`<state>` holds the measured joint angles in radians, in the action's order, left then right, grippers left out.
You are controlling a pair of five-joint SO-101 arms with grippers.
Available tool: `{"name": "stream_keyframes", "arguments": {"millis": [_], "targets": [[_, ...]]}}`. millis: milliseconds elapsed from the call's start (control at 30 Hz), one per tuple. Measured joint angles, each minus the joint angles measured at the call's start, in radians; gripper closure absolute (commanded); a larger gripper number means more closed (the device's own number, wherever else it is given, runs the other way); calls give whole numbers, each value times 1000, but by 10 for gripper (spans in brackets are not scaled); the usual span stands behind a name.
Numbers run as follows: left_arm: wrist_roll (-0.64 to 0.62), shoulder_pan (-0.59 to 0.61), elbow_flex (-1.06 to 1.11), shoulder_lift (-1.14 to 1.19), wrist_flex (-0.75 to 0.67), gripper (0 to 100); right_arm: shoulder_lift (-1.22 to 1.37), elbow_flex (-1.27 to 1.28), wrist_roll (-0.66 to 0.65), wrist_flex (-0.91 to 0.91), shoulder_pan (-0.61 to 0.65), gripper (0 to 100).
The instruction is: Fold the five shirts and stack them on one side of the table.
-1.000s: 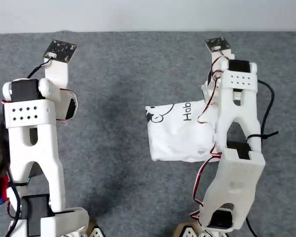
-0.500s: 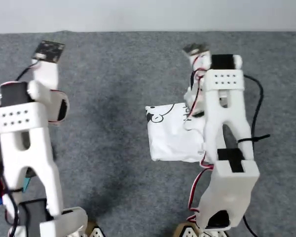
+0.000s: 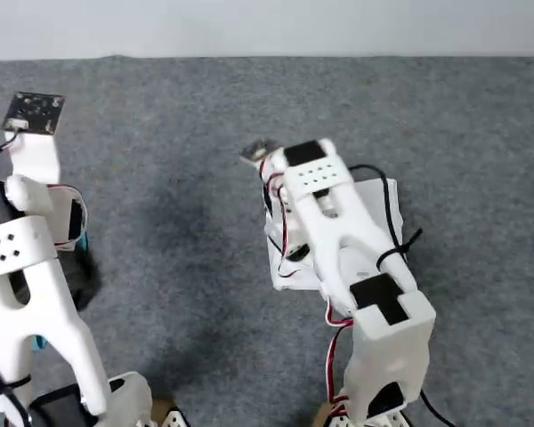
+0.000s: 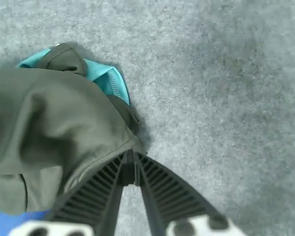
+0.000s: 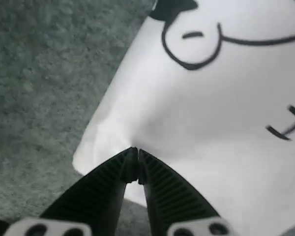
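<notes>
A folded white shirt (image 3: 380, 206) with a black cartoon drawing lies right of the table's middle, and the right arm (image 3: 338, 240) stretches across it. My right gripper (image 5: 133, 164) is shut, its tips over the white shirt (image 5: 211, 98) near its edge; a small crease sits beside them. My left gripper (image 4: 132, 164) is shut, its tips well above the hem of an olive shirt (image 4: 49, 128). That shirt is crumpled over a teal shirt (image 4: 110, 81). I cannot tell whether the right gripper pinches cloth. The left arm (image 3: 27, 267) stands at the table's left edge.
A strip of blue cloth (image 4: 10, 223) shows under the olive shirt. Teal cloth (image 3: 80, 240) peeks out beside the left arm. The grey carpeted table (image 3: 187, 133) stretches bare between the arms and toward the back.
The right arm has swung left across the white shirt, which has stayed in place. The left arm has swung left toward the cloth pile at the table's edge.
</notes>
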<state>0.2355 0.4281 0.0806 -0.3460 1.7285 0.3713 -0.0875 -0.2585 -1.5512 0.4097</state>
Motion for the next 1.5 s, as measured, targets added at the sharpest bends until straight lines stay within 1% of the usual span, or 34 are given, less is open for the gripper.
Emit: {"name": "stream_keyframes", "arguments": {"millis": [67, 167, 300, 367, 400, 533, 633, 700, 800, 933, 1033, 1133, 1267, 1333, 1467, 1500], "targets": [[2, 3, 0, 0, 0, 995, 38, 23, 2, 49, 0, 988], [2, 2, 0, 0, 0, 995, 55, 18, 2, 69, 0, 987], [2, 2, 0, 0, 0, 995, 46, -72, 2, 9, 0, 981], [2, 2, 0, 0, 0, 995, 14, -127, 2, -35, -3, 954], [2, 2, 0, 0, 0, 995, -5, -150, 2, -54, -14, 924], [2, 2, 0, 0, 0, 995, -35, -181, 5, -104, -112, 774], [2, 2, 0, 0, 0, 995, -35, -183, 55, -109, -218, 698], [2, 2, 0, 0, 0, 995, -35, -183, 92, -92, -290, 679], [2, 2, 0, 0, 0, 995, -6, -183, 143, -40, -358, 675], [2, 2, 18, 0, 0, 995, 80, -183, 210, 31, -384, 675], [2, -20, 57, 0, -6, 995, 147, -183, 253, 77, -385, 675], [2, -52, 86, 0, -9, 995, 210, -183, 284, 118, -388, 677], [2, -84, 91, 0, -11, 995, 265, -198, 292, 135, -388, 693], [2, -89, 91, 0, -12, 995, 279, -209, 292, 135, -388, 758], [2, -89, 91, 0, -12, 995, 287, -226, 292, 114, -394, 989], [2, -89, 91, 0, -12, 995, 288, -229, 292, 106, -397, 991]]}}
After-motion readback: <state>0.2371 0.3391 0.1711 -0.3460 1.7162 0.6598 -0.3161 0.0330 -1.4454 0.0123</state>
